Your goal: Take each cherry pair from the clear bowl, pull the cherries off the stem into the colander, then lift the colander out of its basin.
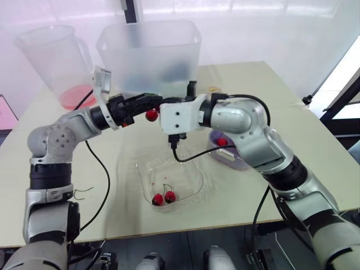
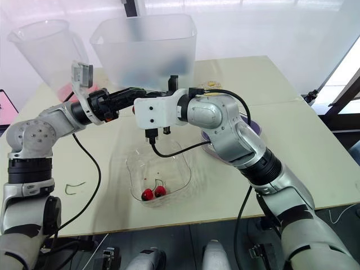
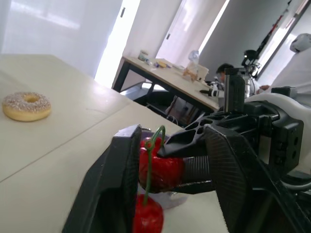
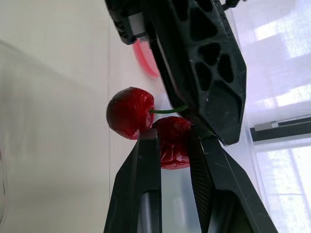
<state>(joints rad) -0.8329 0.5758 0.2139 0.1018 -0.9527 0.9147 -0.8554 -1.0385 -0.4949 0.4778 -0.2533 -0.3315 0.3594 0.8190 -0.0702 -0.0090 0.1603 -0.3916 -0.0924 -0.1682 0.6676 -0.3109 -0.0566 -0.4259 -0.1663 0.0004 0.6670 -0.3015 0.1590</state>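
Right wrist view — right pincer (image 4: pixel 171 138) clamped on one cherry (image 4: pixel 171 148), left pincer (image 1: pixel 152 103) open beside the stem (image 4: pixel 167 110)

**A robotics lab workroom**

A pale work table (image 1: pixel 292 135) stands against a translucent white screen (image 1: pixel 281 28). A black metal frame (image 1: pixel 344 98) stands off its right side. The left wrist view looks across the room to a second long table (image 3: pixel 165 80) on dark legs, with small items crowded on top. A person (image 3: pixel 224 73) sits behind it among dark equipment. Plain grey walls and tall bright window panels (image 3: pixel 114 43) run behind. The bare tables, screening and equipment suggest a shared lab or test space.
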